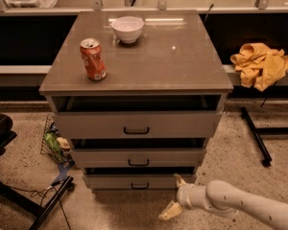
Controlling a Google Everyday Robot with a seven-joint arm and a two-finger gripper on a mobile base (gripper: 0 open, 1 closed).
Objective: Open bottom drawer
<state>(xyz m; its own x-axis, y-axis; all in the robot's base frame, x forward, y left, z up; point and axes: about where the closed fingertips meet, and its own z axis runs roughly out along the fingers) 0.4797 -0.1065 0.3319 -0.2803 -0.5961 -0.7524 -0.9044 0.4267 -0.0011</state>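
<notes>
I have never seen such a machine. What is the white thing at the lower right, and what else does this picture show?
One camera looks down at a grey cabinet with three drawers. The white tube is a robot's arm; at its end is a pincer with two beige fingers, spread open and holding nothing. It hangs near the floor, by the right end of the bottom drawer, not touching its small black handle. On the cabinet's top stand a red can and a white bowl.

Dim warm light; overhead glare on cabinet top [182, 56]; shadowed drawer gaps [134, 103]; gripper [174, 196] pale, btm right
</notes>
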